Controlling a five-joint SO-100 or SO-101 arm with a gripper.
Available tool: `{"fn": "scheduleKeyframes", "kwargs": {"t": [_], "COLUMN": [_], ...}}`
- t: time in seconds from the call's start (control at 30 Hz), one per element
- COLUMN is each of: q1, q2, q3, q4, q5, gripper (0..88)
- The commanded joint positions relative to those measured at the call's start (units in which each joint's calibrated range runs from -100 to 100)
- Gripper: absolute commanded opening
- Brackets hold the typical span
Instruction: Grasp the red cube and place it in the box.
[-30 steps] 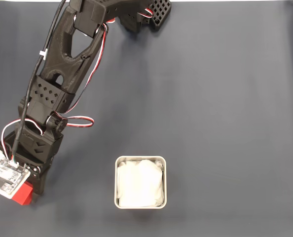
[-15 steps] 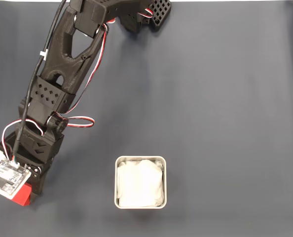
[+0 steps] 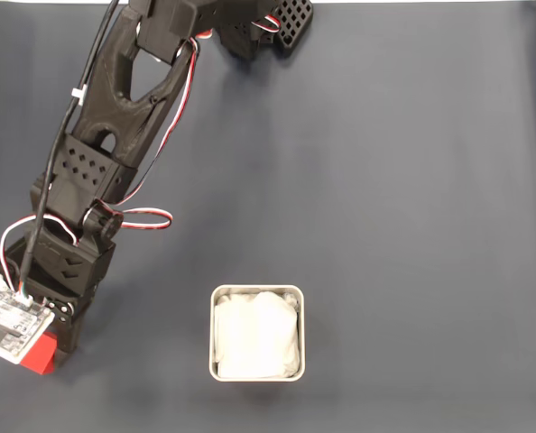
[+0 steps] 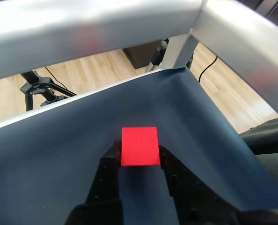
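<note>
Wrist view: the two black fingers point(image 4: 112, 157) flank the red cube point(image 4: 139, 146), one against each side face, so the gripper point(image 4: 139, 157) appears clamped on it. The cube sits at the lower-left corner of the dark worktop point(image 3: 385, 180) in the fixed view, well apart from the box point(image 3: 257, 333), which lies to its right with its white lining bare. For a sound lift, the grip should stay squared on the opposite faces and rise straight before swinging toward the box. Against the frame one second earlier, the arm and cube sit slightly further left and up, suggesting the lift is starting.
</note>
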Motion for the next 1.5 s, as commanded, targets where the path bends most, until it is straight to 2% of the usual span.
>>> {"fn": "scheduleKeyframes", "kwargs": {"t": [0.0, 0.33, 1.47], "q1": [-1.26, -3.40, -15.04], "q2": [-7.41, -14.95, -42.51], "q3": [-0.24, 1.86, 29.33], "q4": [0.98, 4.26, 4.18], "q5": [-0.29, -0.29, 0.20], "gripper": [8.0, 7.9, 7.9]}}
